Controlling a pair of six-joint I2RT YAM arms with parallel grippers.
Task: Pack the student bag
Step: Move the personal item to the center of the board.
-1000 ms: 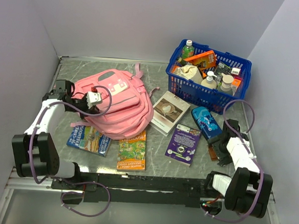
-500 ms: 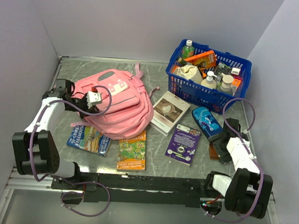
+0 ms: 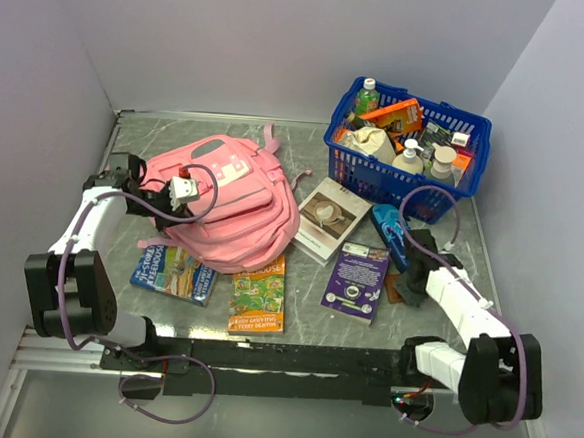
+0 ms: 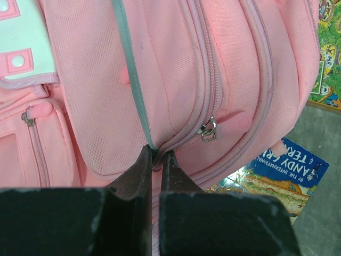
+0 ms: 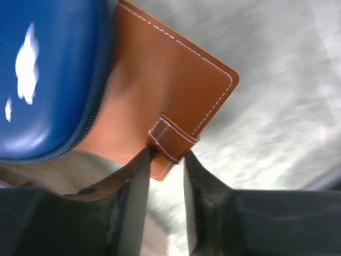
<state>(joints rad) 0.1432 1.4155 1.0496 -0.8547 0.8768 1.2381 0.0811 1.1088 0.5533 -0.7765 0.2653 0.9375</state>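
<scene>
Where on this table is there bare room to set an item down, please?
Bare table lies at the back between the pink backpack and blue basket, and in front between the orange-and-green book and purple book. Crowded: in front of the basket, around the blue case, brown wallet and right gripper.
</scene>
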